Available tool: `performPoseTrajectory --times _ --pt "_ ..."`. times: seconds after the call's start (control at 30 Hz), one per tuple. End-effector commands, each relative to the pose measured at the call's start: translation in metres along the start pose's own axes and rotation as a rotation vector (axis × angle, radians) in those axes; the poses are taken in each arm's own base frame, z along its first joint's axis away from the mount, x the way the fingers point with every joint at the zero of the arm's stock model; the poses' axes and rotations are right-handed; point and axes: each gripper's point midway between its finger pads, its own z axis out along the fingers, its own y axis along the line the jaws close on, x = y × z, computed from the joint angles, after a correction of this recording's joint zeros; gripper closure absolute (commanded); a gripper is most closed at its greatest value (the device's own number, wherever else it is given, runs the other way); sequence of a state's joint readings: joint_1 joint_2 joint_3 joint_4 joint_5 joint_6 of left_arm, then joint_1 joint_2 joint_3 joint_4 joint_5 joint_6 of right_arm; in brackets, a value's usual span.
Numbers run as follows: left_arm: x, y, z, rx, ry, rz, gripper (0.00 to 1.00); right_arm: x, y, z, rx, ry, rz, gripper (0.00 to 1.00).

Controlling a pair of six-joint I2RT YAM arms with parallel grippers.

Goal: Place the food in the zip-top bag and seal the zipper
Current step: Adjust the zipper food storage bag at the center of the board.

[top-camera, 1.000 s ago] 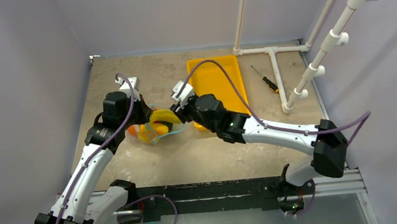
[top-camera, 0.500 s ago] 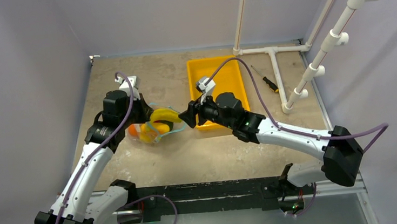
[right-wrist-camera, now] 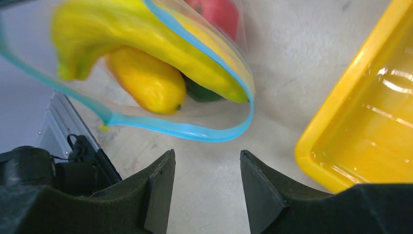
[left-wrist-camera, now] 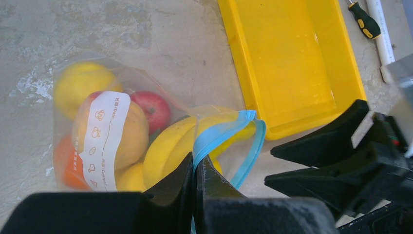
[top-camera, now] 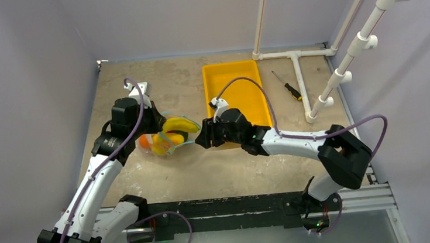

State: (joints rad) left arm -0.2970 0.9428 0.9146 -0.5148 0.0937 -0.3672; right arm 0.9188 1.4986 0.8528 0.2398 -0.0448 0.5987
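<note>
Fruit-filled bag (top-camera: 164, 142) lying on the bench (top-camera: 205, 169), beside the yellow tray (top-camera: 244, 78) on its left, mouth gaping.
Bananas (right-wrist-camera: 146, 34), a red apple (left-wrist-camera: 152, 109) and other fruit sit inside the bag. The left jaws are clamped together on the blue zipper (left-wrist-camera: 229, 127) at one end of the mouth. The right jaws stand apart, facing the open mouth, with the zipper loop just beyond their tips and not touching them.

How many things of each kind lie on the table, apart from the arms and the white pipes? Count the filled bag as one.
Zip-top bag: 1
Yellow tray: 1
Screwdriver: 1
Total: 3
</note>
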Motion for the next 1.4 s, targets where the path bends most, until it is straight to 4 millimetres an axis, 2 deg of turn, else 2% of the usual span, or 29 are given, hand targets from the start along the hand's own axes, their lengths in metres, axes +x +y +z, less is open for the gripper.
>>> performPoseTrajectory --times 0.0,0.17,0.3,0.6,0.77,0.87,0.97,1.03,1.23,1.37 --pt "-0.027 -0.015 -0.008 0.044 -0.071 -0.009 1.00 0.002 0.001 0.019 -0.002 0.029 0.101 0.47" --pt "-0.025 -0.013 -0.009 0.037 -0.067 -0.009 1.00 0.003 -0.006 0.034 0.016 0.032 0.149 0.48" --pt "-0.025 -0.012 -0.009 0.032 -0.065 -0.006 1.00 -0.002 -0.003 0.037 0.003 0.019 0.167 0.48" --pt "-0.026 -0.012 -0.010 0.033 -0.071 -0.005 1.00 -0.007 -0.008 0.019 0.030 0.000 0.106 0.49" --pt "-0.026 -0.015 -0.009 0.046 -0.071 -0.009 1.00 -0.028 -0.004 0.003 0.037 -0.069 0.115 0.45" --pt "-0.027 -0.017 -0.009 0.057 -0.074 -0.014 1.00 -0.037 -0.002 0.001 0.045 -0.093 0.153 0.43" --pt "-0.028 -0.018 -0.011 0.062 -0.077 -0.016 1.00 -0.036 0.000 0.005 0.051 -0.075 0.201 0.46" --pt "-0.028 -0.018 -0.012 0.058 -0.080 -0.016 1.00 -0.033 -0.001 0.007 0.053 -0.063 0.221 0.51" --pt "-0.027 -0.017 -0.012 0.056 -0.075 -0.014 1.00 -0.030 0.002 -0.005 0.028 -0.095 0.348 0.51" --pt "-0.027 -0.018 -0.010 0.062 -0.074 -0.015 1.00 -0.026 -0.002 0.000 0.051 -0.085 0.411 0.49"
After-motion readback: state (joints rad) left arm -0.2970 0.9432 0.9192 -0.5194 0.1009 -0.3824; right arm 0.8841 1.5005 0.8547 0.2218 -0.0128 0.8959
